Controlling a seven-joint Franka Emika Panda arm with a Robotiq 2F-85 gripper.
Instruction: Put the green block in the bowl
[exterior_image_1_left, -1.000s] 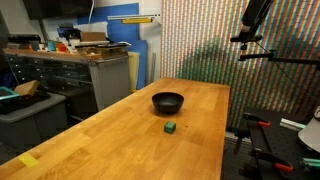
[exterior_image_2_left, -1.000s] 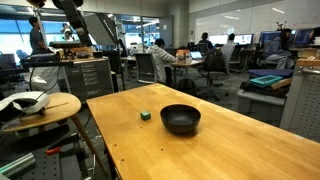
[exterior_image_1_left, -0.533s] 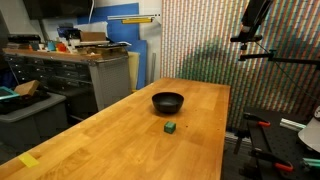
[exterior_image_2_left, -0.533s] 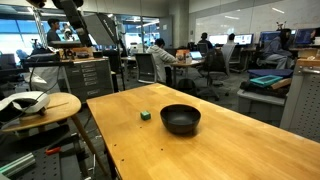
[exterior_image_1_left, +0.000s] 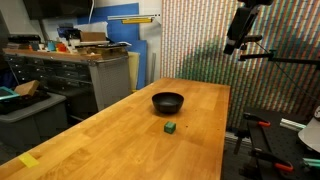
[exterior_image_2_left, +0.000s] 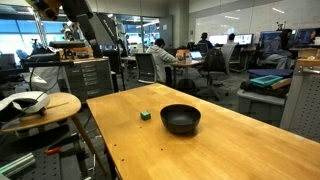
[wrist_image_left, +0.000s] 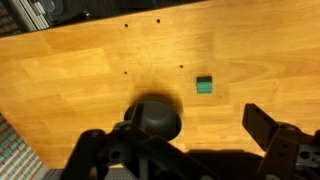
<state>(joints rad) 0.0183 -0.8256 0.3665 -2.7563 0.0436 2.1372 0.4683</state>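
The green block (exterior_image_1_left: 171, 128) is a tiny dark-green cube on the wooden table, just in front of the black bowl (exterior_image_1_left: 168, 101). Both exterior views show them apart from each other: block (exterior_image_2_left: 145, 115), bowl (exterior_image_2_left: 180, 119). In the wrist view the block (wrist_image_left: 204, 85) lies beyond the bowl (wrist_image_left: 155, 115). My gripper (wrist_image_left: 190, 150) is open and empty, high above the table, with its fingers spread wide. The arm (exterior_image_1_left: 240, 25) hangs at the top of the exterior views, far from both objects.
The wooden table (exterior_image_1_left: 120, 135) has a yellow tape mark (exterior_image_1_left: 28, 160) near one corner. A camera stand (exterior_image_1_left: 262, 55) is beside the table. A round stool table (exterior_image_2_left: 40, 105) with a white object, cabinets (exterior_image_1_left: 85, 75) and office desks stand around.
The arm has moved down and further into both exterior views. The block and the bowl have not moved.
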